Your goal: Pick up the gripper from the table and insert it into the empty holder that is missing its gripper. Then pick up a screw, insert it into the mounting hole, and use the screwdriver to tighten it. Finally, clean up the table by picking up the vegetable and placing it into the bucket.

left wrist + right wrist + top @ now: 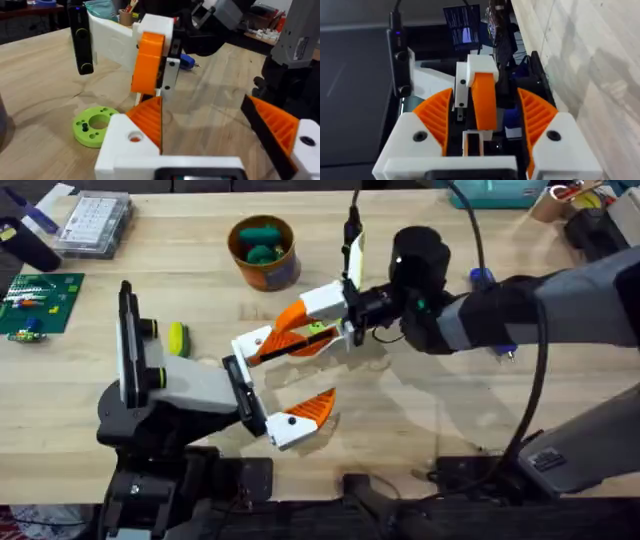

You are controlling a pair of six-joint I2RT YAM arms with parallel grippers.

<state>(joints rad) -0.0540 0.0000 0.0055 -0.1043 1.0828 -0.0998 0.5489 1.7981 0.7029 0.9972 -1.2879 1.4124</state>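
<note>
at the table's far left your overhead view had a clear compartment box (93,222), contents too small to tell, and a green circuit board (38,304) nearer. further right stood the bucket (264,252), upright, with green vegetable pieces (262,242) already inside.

your left gripper (272,385) sat low and left of centre with its fingers spread apart, one at about (252,346) and the other nearer the front edge; nothing was between them. a small yellow-green piece (177,337) lay just behind the left arm.

the gripper (300,317), white block and orange wedge, was off the table, set in your left gripper's holder, between the open fingers of your right gripper (335,320), which reached in from the right. in the overhead its long axis ran roughly left-right, orange tip toward the right arm.

the left wrist view gave you what the overhead did not: a green ring (95,126) with a centre hole lying flat on the wood, under the held gripper (149,60). the right wrist view showed the part (483,97) upright between the right fingers (436,116).
</note>
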